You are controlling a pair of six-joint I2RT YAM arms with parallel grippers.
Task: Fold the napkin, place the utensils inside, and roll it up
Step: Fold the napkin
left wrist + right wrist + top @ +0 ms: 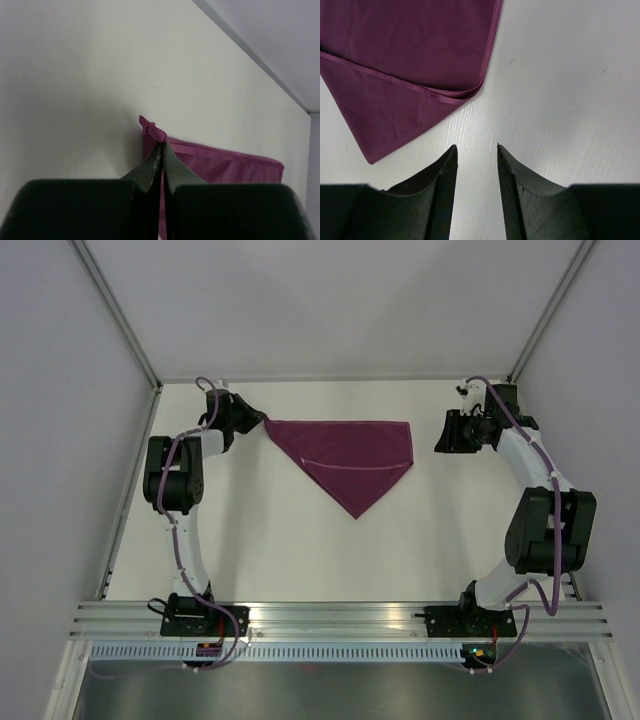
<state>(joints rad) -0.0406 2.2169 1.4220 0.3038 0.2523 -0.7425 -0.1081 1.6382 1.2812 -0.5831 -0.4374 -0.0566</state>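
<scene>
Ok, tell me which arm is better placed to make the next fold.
Left. The left gripper is shut on a corner of the napkin, so it can probably pull that corner over. The right gripper hangs open above the table, beside the cloth, holding nothing.

Worktop (300,560): a white, matt, flat surface, closed in by pale grey walls (60,440) on the left, right and far sides. An aluminium rail (340,615) runs along its near edge. The surface shows a few small dark specks (510,62) and faint scratches (575,111) beside the cloth's right corner.

One item lies directly on it: a purple-magenta napkin (352,458), folded to an uneven four-sided shape, in the far half, roughly central. Its long edge faces the far wall and its point faces the near edge. The hemmed layers sit slightly offset at the right corner, and the left corner tip is crumpled.
</scene>
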